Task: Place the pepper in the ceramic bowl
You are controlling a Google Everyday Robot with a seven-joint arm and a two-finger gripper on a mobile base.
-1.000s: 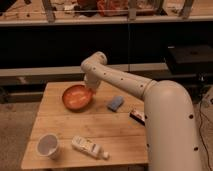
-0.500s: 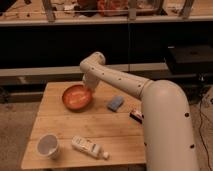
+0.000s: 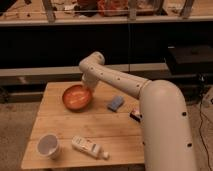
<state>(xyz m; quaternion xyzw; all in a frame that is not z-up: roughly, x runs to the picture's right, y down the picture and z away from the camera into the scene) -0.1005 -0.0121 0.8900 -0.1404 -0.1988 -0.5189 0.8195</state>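
Note:
The ceramic bowl (image 3: 76, 97), orange-brown with a lighter inside, sits on the far left part of the wooden table (image 3: 115, 135). My white arm reaches in from the lower right, bends high above the table's far edge and comes down to the bowl. The gripper (image 3: 87, 89) hangs shut right over the bowl's right rim, mostly hidden by the wrist. The pepper is hidden; I cannot tell whether it is in the gripper or in the bowl.
A white cup (image 3: 48, 146) stands at the front left corner and a white bottle (image 3: 89, 147) lies beside it. A blue block (image 3: 115, 103) and a small dark item (image 3: 135, 115) lie right of the bowl. Dark shelving stands behind the table.
Almost nothing has changed; the arm stays over the bowl's right rim with only a slight shift of the elbow.

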